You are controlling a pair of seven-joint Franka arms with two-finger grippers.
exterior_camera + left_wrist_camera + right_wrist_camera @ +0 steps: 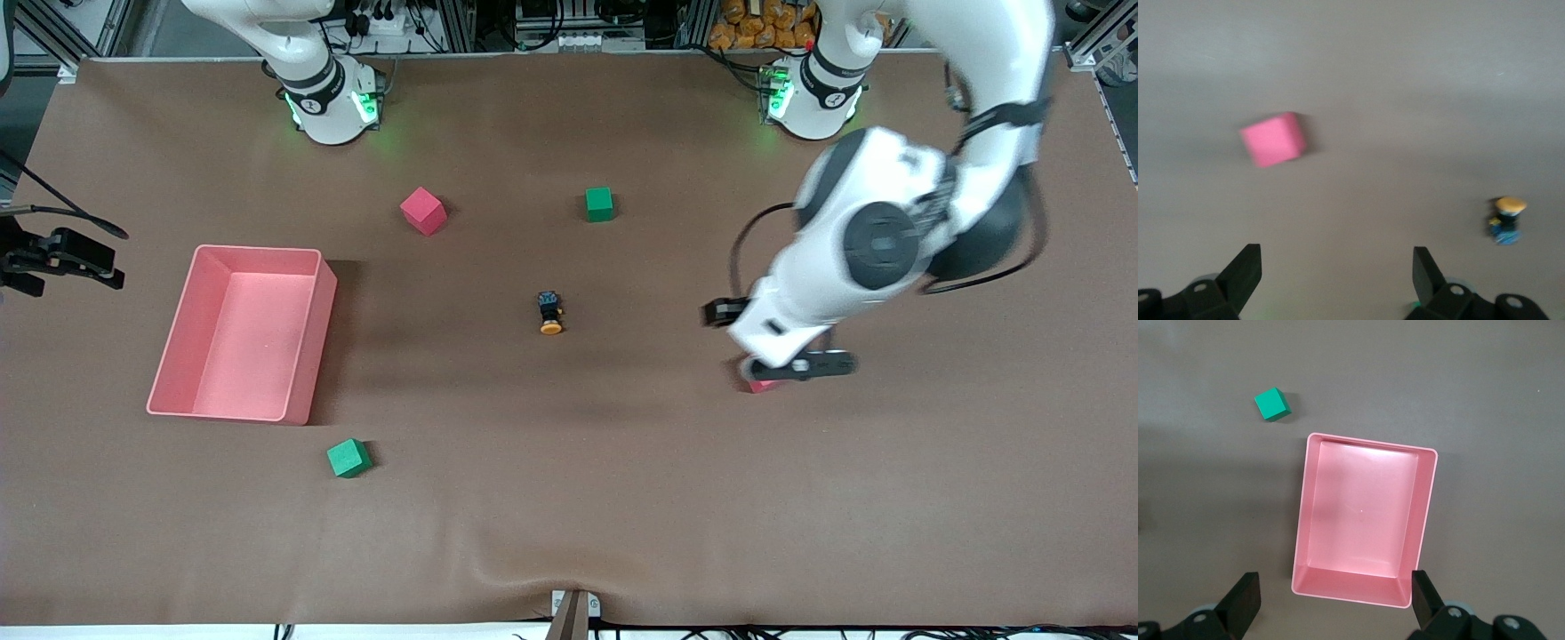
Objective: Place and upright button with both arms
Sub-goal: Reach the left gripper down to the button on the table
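- Button [550, 313]: lies on its side near the middle of the worktop [622, 498], orange cap toward the front edge, nothing touching it.
- Left pincer [791, 366]: fingers spread wide, empty, over a pink cube [763, 385] toward the left arm's end.
- Right pincer [1331, 603]: fingers apart, empty, above the pink tray [307, 356]; that arm waits.
- A second pink cube [423, 211] and a green cube [599, 204] sit toward the edge where the bases stand; another green cube [348, 458] sits toward the front edge, near the tray's corner.
- Worktop: brown covering, rippled at the front edge; metal framing and cables past the base edge.
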